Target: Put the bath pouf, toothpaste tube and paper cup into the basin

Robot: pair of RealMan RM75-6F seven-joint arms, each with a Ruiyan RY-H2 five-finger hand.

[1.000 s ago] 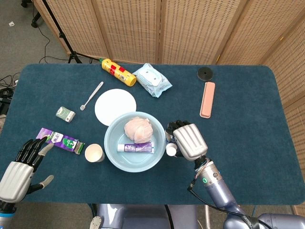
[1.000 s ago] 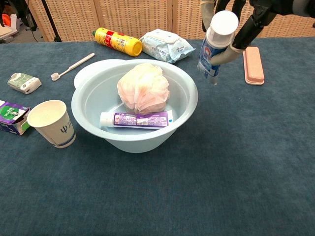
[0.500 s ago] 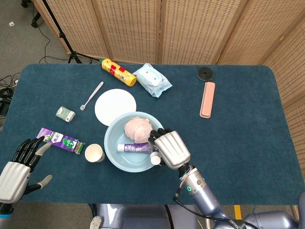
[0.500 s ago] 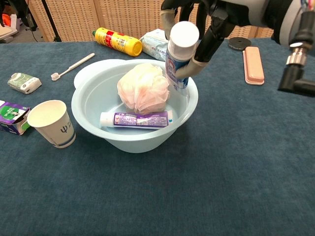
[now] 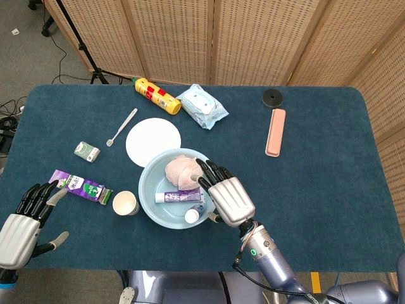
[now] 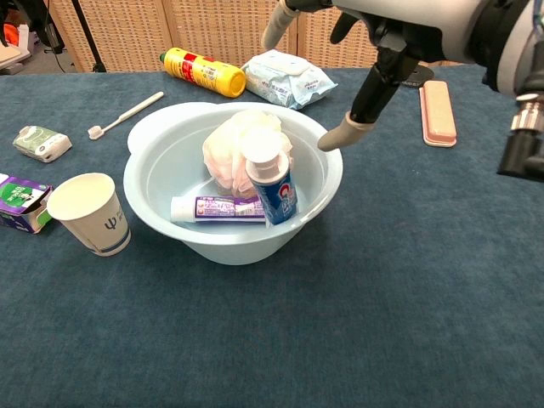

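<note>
Head view. The basin (image 5: 149,204) sits at lower centre of the frame on the desk (image 5: 329,190). It contains the bath pouf (image 5: 181,171), a purple toothpaste tube (image 5: 178,197) lying flat, and a blue toothpaste tube (image 5: 193,214) with its white cap toward the near rim. The right hand (image 5: 229,198) hovers over the basin's right side with its fingers (image 5: 209,171) spread and holding nothing, which suggests a release into the basin. The paper cup (image 5: 125,203) stands outside, just left of the basin, so that item remains. The left hand (image 5: 24,225), at lower left, is open and empty, near the cup, probably positioned to take it.

Chest view. The blue toothpaste tube (image 6: 270,181) leans cap-up against the pouf (image 6: 234,144); the right hand (image 6: 374,34), at upper right, touches nothing.
</note>
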